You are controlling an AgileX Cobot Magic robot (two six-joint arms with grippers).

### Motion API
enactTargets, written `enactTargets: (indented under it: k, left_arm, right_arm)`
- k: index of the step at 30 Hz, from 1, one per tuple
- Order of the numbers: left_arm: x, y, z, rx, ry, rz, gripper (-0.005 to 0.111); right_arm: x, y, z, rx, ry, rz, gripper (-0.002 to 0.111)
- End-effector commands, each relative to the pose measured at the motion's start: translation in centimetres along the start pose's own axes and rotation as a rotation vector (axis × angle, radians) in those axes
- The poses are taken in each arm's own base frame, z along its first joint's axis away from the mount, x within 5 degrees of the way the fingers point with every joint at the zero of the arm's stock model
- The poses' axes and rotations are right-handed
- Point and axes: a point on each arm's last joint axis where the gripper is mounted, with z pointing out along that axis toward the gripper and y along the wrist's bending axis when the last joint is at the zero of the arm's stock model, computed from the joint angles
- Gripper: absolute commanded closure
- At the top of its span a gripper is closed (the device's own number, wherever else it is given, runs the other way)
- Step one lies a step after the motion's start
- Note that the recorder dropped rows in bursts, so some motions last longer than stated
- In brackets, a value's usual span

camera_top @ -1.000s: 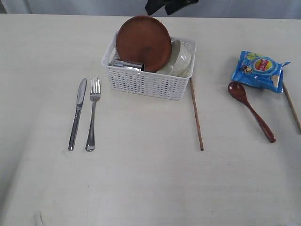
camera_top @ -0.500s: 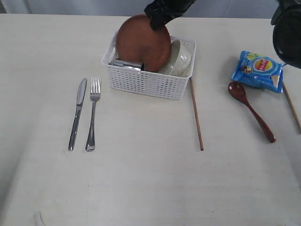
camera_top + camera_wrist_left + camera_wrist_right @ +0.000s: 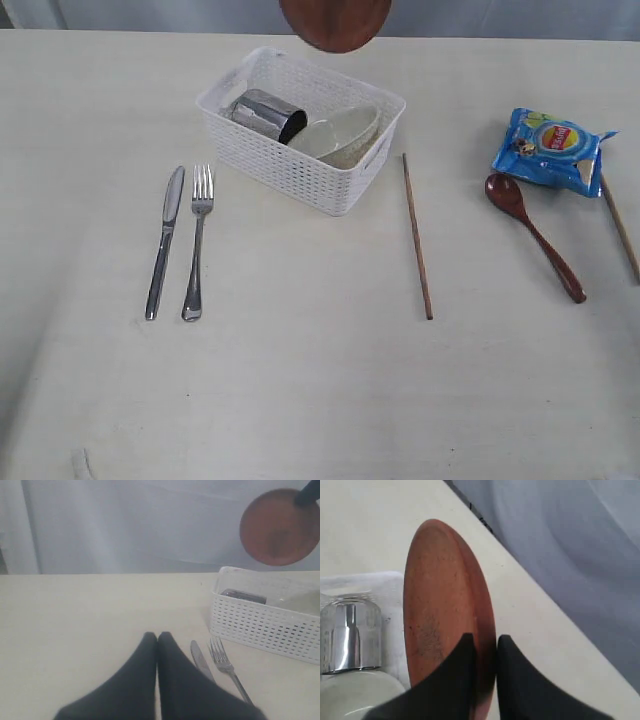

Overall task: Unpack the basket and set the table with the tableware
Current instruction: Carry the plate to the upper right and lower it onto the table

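The right gripper (image 3: 485, 642) is clamping the rim of the brown plate (image 3: 440, 605), one finger on each face, so the plate is hanging upright on its edge. Pinching the rim likely suits a thin disc that offers no other hold. The plate is being held in the air above the far edge of the table (image 3: 300, 400), clear of the basket (image 3: 300, 170) and touching nothing else.

The basket is sitting near the middle of the far edge, turned at a slant to it. Inside, the steel cup (image 3: 265, 113) is lying on its side and the off-white bowl (image 3: 340, 132) is tilting against the basket wall beside it. Both are waiting to be unpacked.

The left gripper (image 3: 157, 637) is hovering well above the table with its fingers pressed together on nothing. It is parked out of the way, just short of the knife (image 3: 165, 240) and fork (image 3: 197, 240). Those two are lying side by side, parallel, toward the left edge in the exterior view, as a place setting would need.

One chopstick (image 3: 417, 235) is lying just beside the basket's right end, and the other chopstick (image 3: 620, 225) is lying at the right edge. The wooden spoon (image 3: 535, 235) is lying between them, its bowl just beside a blue chip bag (image 3: 552, 148). The open far right of the table, beyond the chip bag, looks like the likely spot for the plate.
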Motion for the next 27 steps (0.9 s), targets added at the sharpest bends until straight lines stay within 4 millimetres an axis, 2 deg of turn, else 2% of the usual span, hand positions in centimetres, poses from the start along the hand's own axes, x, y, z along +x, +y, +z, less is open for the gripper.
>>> enactTargets:
  k: [1,4,6,10,11,12,14,15,16,17,18,19,21,23,27]
  left_arm:
    - [0.0,0.0,0.0,0.002,-0.011,0.000,0.107]
    - [0.0,0.0,0.0,0.002,-0.011,0.000,0.107]
    - [0.0,0.0,0.0,0.002,-0.011,-0.002,0.107]
    - [0.0,0.0,0.0,0.002,-0.011,-0.002,0.107]
    - [0.0,0.0,0.0,0.002,-0.011,-0.002,0.107]
    - [0.0,0.0,0.0,0.002,-0.011,-0.002,0.107]
    - [0.0,0.0,0.0,0.002,-0.011,-0.002,0.107]
    - [0.0,0.0,0.0,0.002,-0.011,-0.002,0.107]
    - [0.0,0.0,0.0,0.002,-0.011,-0.002,0.107]
    - [0.0,0.0,0.0,0.002,-0.011,-0.002,0.107]
    - [0.0,0.0,0.0,0.002,-0.011,-0.002,0.107]
    - [0.0,0.0,0.0,0.002,-0.011,-0.002,0.107]
    - [0.0,0.0,0.0,0.002,-0.011,-0.002,0.107]
    - [0.0,0.0,0.0,0.002,-0.011,-0.002,0.107]
    - [0.0,0.0,0.0,0.002,-0.011,-0.002,0.107]
  right_arm:
    - [-1.0,-1.7,-4.7,0.095,-0.073,0.043,0.108]
    - [-0.2,-4.0,-7.5,0.151,-0.097,0.162,0.108]
    - [1.2,-6.2,-9.2,0.188,-0.087,0.260,0.109]
    - [5.2,-10.6,-11.4,0.244,-0.033,0.478,0.109]
    - [7.5,-12.7,-11.4,0.234,-0.026,0.600,0.109]
    - [8.7,-13.6,-11.1,0.213,-0.034,0.652,0.109]
    - [10.8,-14.9,-10.0,0.148,-0.071,0.766,0.109]
    - [13.3,-16.1,-8.1,0.083,-0.089,0.881,0.109]
    - [14.6,-16.6,-7.0,0.056,-0.081,0.924,0.109]
    - [16.8,-17.0,-4.2,-0.008,-0.062,0.990,0.109]
    - [17.5,-17.0,-3.0,-0.031,-0.052,1.002,0.109]
    - [19.0,-17.1,-0.4,-0.070,-0.026,1.044,0.109]
    - [21.0,-16.8,3.3,-0.108,-0.002,1.103,0.109]
    - [22.4,-16.9,5.2,-0.092,0.013,1.126,0.109]
    - [24.3,-17.5,6.1,-0.020,0.063,1.108,0.109]
